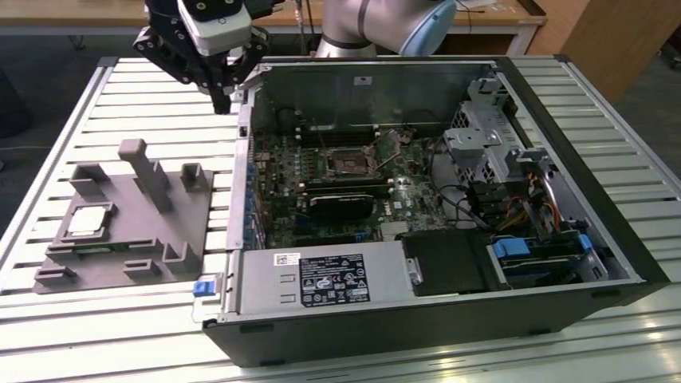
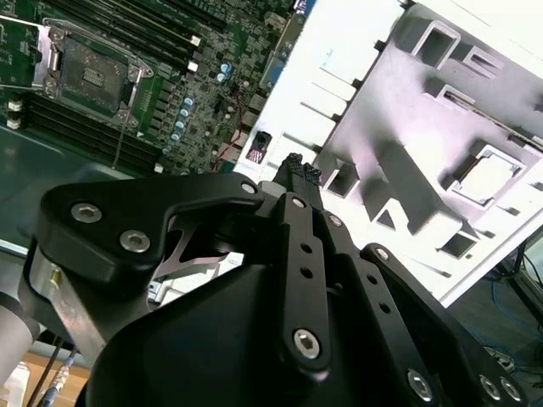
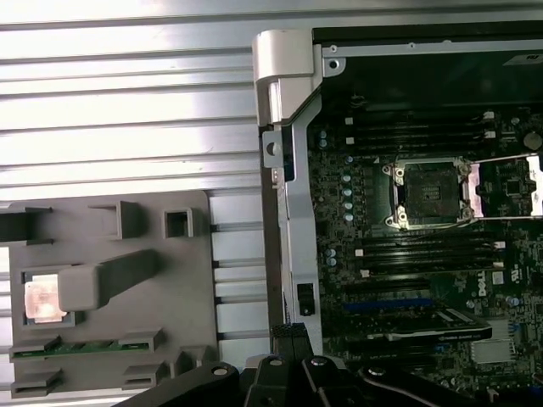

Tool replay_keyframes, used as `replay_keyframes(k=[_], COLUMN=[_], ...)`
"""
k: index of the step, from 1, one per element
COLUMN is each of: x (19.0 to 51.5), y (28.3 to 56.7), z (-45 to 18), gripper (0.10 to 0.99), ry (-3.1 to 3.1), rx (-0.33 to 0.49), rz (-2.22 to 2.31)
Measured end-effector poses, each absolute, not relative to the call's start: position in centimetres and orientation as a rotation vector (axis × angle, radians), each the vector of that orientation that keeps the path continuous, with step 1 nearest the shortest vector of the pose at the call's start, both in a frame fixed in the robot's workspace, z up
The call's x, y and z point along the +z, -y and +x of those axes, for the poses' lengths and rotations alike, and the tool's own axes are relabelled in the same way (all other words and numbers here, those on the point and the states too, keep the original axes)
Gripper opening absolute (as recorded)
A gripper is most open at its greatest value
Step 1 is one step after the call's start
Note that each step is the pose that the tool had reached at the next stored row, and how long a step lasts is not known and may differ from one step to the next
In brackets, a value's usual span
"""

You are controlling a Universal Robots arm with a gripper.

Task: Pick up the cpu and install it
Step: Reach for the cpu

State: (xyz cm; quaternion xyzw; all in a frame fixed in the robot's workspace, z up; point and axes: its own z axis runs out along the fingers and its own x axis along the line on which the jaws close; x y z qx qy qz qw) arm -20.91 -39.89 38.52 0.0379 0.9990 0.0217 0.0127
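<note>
The cpu (image 1: 89, 220) lies flat in a square recess of the grey plastic tray (image 1: 190, 217), on the slatted table at the exterior view's left. It also shows in both wrist views, as the cpu (image 2: 489, 178) and the cpu (image 3: 42, 298) in the tray (image 3: 174, 288). My gripper (image 1: 220, 102) hangs above the table, by the back corner of the open computer case (image 1: 580, 136) and well away from the cpu. Its fingers (image 2: 296, 168) are shut together with nothing between them. The dark socket (image 1: 348, 163) on the motherboard stands open, its metal frame (image 3: 501, 188) swung aside.
The tray (image 2: 399, 110) carries several upright blocks and a long slanted post (image 1: 147, 171), plus a green memory stick (image 3: 81, 346) near the cpu. Inside the case are memory slots, cables and drive cages (image 1: 484, 140). A thin case wall (image 3: 284, 170) separates tray and motherboard.
</note>
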Motion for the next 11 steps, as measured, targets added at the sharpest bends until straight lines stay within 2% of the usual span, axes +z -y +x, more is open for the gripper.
replay_keyframes(k=[11], x=[38.44], y=[39.89], z=[-21.60], gripper=[0.106], ry=[-3.113], rx=[0.068], rz=[0.118])
